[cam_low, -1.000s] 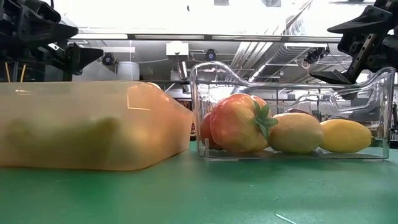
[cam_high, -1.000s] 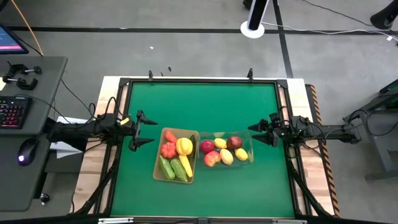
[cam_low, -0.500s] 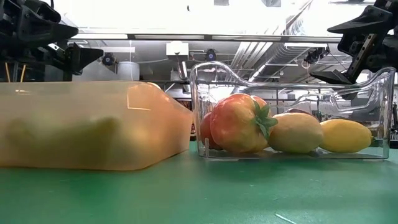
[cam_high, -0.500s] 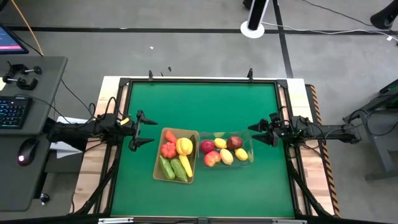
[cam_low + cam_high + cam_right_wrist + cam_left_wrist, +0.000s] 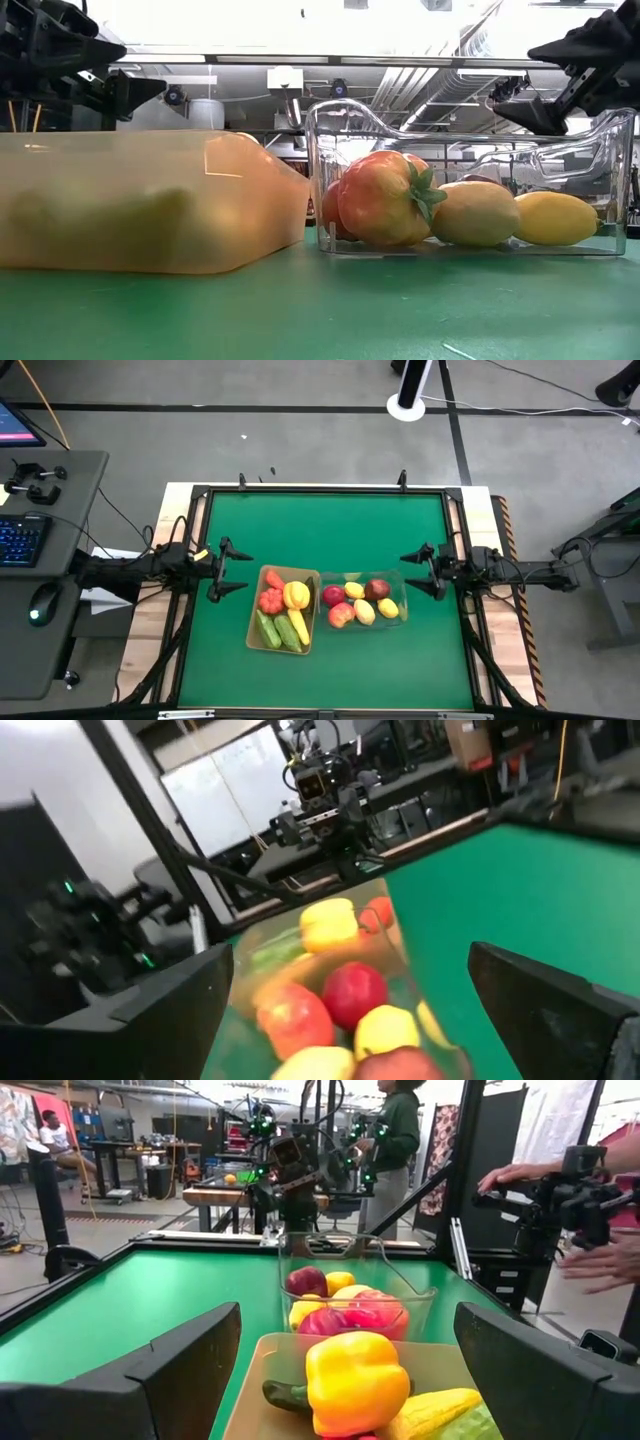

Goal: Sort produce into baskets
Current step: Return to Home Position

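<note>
Left gripper (image 5: 247,569): fingers spread wide, nothing held; kept above the green table (image 5: 320,525), just beside the tan bin (image 5: 252,622) on the side away from the clear bin (image 5: 400,140).
Right gripper (image 5: 409,572): spread wide, empty; found past the clear bin, well apart from the tan bin.
Produce: yellow pepper (image 5: 296,595) and cucumbers (image 5: 270,630) seen inside the tan bin; apples (image 5: 377,589) and lemons (image 5: 388,608) in the clear bin.
Clear bin: set just beside the tan bin.

Left arm (image 5: 130,568), right arm (image 5: 525,573): slim black jointed links, boxy wrist housings. Left end effector (image 5: 246,571): two dark flat wedge fingers (image 5: 180,1370), small yellow tag (image 5: 200,554) behind. Right end effector (image 5: 408,571): matching dark finger pair.
</note>
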`<state>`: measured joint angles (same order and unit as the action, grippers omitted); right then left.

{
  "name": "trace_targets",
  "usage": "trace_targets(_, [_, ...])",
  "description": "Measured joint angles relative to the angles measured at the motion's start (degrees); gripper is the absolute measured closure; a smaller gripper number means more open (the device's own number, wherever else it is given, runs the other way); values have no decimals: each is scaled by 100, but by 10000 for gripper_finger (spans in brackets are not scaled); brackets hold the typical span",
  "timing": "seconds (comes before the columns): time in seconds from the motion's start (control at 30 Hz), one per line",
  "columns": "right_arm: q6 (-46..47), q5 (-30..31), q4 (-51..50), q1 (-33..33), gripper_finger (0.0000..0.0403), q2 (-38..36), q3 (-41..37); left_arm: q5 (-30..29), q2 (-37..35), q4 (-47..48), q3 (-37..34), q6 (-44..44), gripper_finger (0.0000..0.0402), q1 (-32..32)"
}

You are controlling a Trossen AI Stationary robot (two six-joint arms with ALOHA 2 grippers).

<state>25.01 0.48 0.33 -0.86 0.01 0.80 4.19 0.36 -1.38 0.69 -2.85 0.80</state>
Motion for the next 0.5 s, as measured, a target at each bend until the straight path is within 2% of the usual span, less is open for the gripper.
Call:
trace_targets(0.1, [-488,-4,-7,0,6,0,0,0,0,-7,0,1,46,-2])
trace_targets(0.27, [-621,-5,-5,6,6,0,0,3,0,-7,0,0,46,-2])
trace_targets(0.5, [-1489,-5,-5,11,6,-1,0,4,0,-7,0,2,46,-2])
